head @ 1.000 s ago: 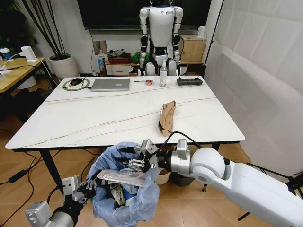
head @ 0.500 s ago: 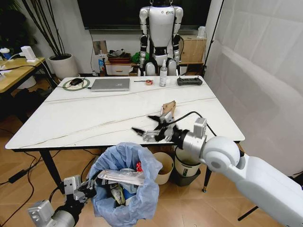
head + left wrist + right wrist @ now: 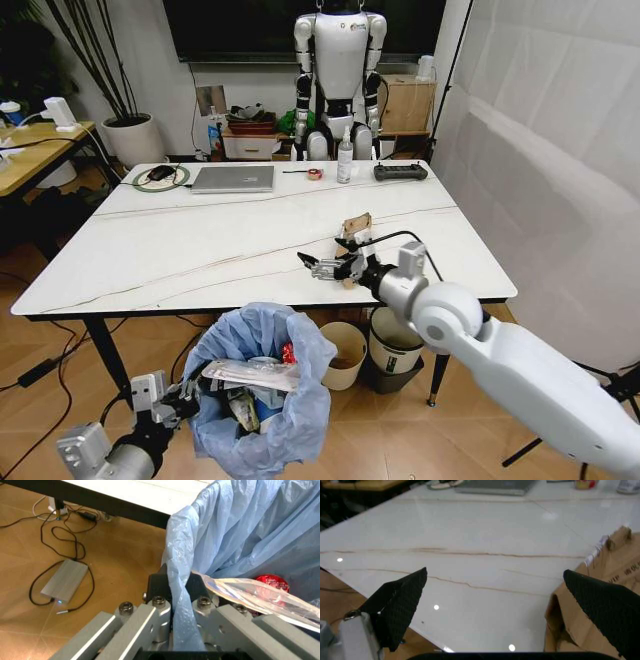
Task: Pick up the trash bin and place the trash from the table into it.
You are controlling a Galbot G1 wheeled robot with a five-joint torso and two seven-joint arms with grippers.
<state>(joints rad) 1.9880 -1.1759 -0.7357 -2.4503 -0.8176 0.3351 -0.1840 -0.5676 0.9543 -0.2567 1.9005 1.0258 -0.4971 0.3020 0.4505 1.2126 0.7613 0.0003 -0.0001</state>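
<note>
The counter [image 3: 200, 250] lies bare across its near and left stretches, so a claw could sweep there freely. The right claw [image 3: 330, 262], jaws spread wide, hangs over the near right part beside the cardboard [image 3: 356, 228]. Along the far edge stand a laptop [image 3: 234, 179], bottle [image 3: 345, 157] and controller [image 3: 400, 172]. The bin [image 3: 262, 390] sits below the near edge, its mouth crowded with trash [image 3: 252, 375].

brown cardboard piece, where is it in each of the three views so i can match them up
Head view: the torn brown cardboard lies on the white table, partly behind the open right gripper.
Right wrist view: cardboard beside one black fingertip.
Left wrist view: not in it; the left gripper clamps the trash bin bag.
Shared landmark: the veined tabletop, whose edge also shows in the left wrist view.
</note>
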